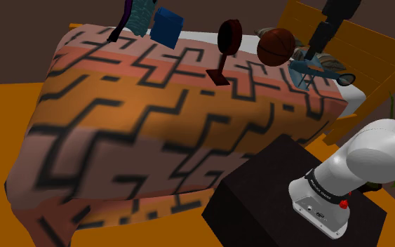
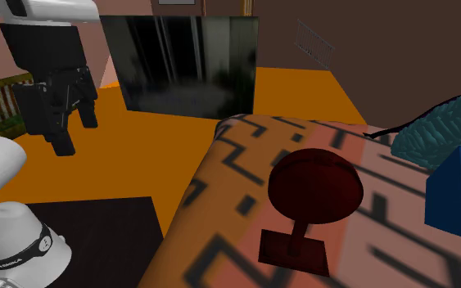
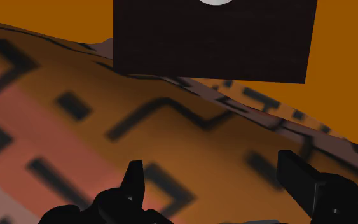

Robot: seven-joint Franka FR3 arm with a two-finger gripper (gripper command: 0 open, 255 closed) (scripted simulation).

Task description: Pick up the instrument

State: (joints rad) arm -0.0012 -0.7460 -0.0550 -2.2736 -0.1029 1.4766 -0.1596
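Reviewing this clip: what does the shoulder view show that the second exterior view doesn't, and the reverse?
Shoulder view's extras: a brown ball and a bluish item lying close to the open hand at the bed's far corner. Second exterior view's extras: a glossy black panel behind the orange floor. Shared: the dark red round piece on its base, the blue box, the teal knitted thing, the patterned cover, the black stand and the hand.
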